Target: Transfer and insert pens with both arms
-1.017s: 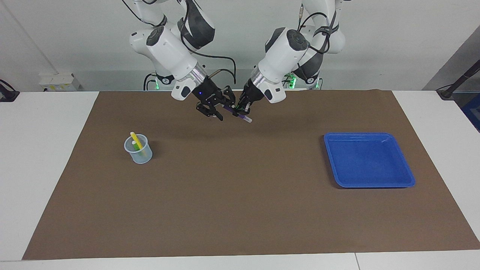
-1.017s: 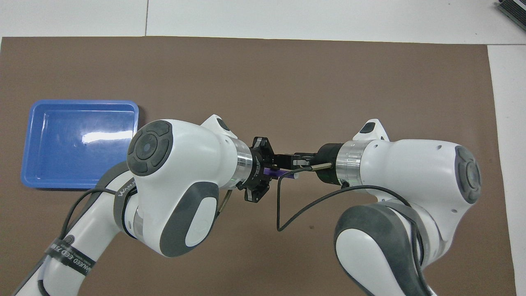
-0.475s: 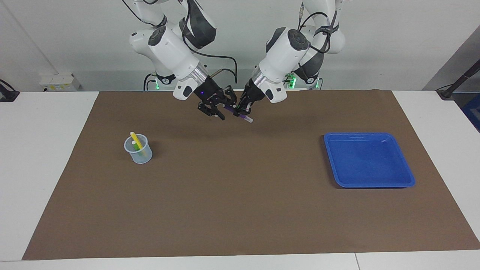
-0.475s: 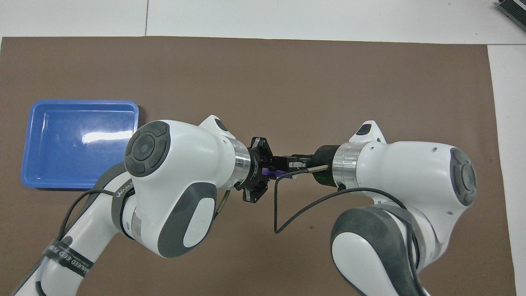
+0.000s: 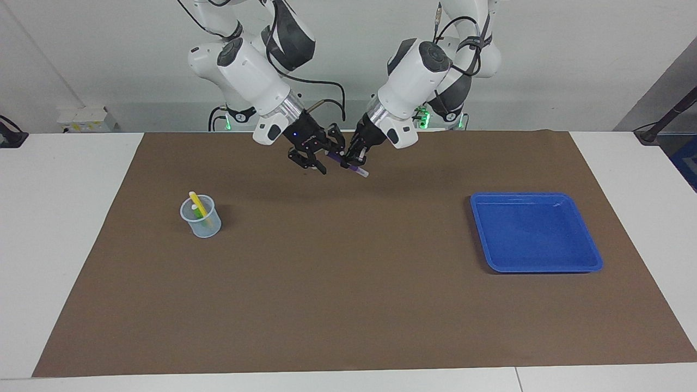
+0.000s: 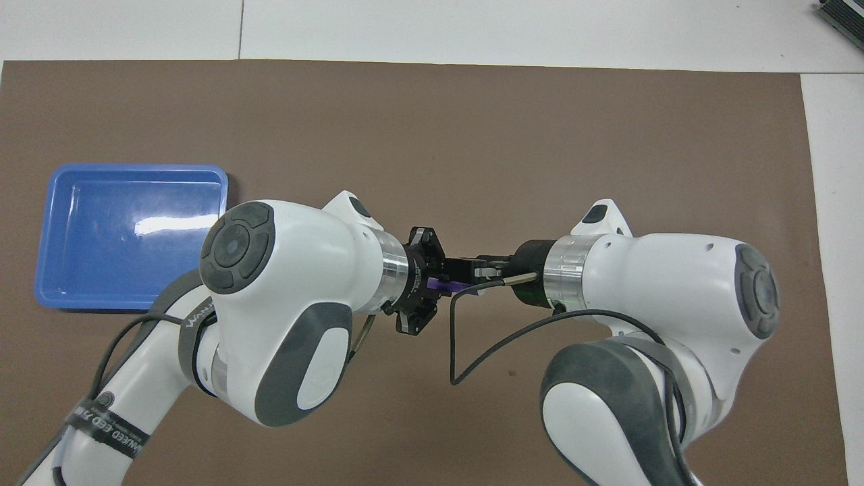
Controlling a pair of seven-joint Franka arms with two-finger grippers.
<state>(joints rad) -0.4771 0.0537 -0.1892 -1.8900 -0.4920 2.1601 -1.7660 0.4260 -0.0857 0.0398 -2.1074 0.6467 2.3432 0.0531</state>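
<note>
The purple pen (image 5: 354,168) hangs tilted in the air over the middle of the mat, held in my left gripper (image 5: 349,160), which is shut on its middle. My right gripper (image 5: 312,164) is close beside the pen's upper end with its fingers apart. In the overhead view the pen (image 6: 443,285) shows as a short purple strip between the left gripper (image 6: 432,283) and the right gripper (image 6: 474,269). The yellow pen (image 5: 196,203) and the green pen (image 5: 205,222) stand in a clear cup (image 5: 201,224) toward the right arm's end; the right arm hides the cup in the overhead view.
A blue tray (image 5: 593,260) lies on the brown mat (image 5: 348,305) toward the left arm's end and holds nothing; it also shows in the overhead view (image 6: 47,297). A black cable (image 6: 466,351) loops under the right wrist.
Both grippers have drifted slightly toward the left arm's end of the table, the pen with them. The left grip on the pen is unchanged.
</note>
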